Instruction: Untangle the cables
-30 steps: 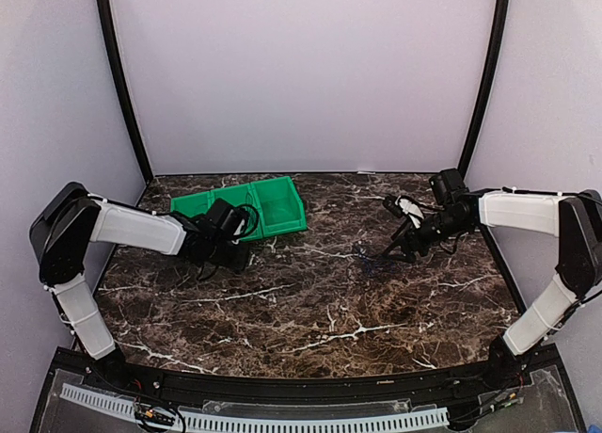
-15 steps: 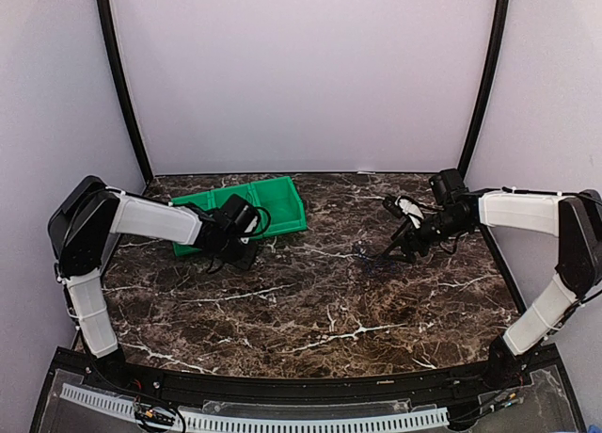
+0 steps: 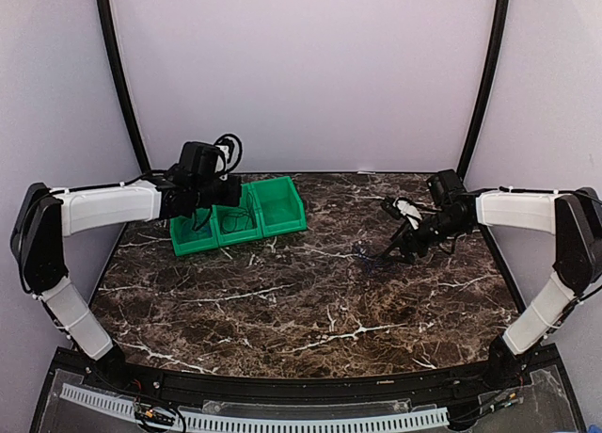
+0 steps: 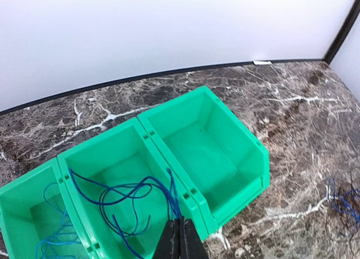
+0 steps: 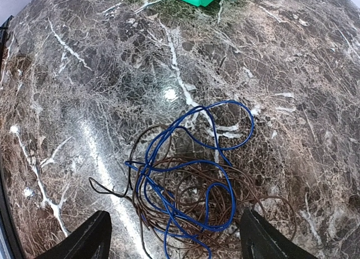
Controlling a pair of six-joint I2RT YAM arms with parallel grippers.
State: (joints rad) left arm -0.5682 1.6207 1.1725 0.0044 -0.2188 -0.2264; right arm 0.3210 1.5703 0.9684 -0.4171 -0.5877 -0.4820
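Over on the right side of the marble worktop [image 5: 84, 73] sits the tangle of cables [image 5: 191, 197], one blue and one dark, looped all through each other. The right arm is stretched low across to it, with the right pincer [image 5: 174, 239] spread wide, a finger on either side of the bunch and gripping nothing. The left arm reaches to the far left and is lifted above the green bin [image 4: 247, 186]. The left pincer [image 4: 180, 236] is tilted forward and is fully closed. A blue cable [image 4: 135, 184] lies in the middle compartment, and its strands run right up to those tips, but I can't tell if it's pinched. The left compartment holds a light blue cable [image 4: 50, 236].
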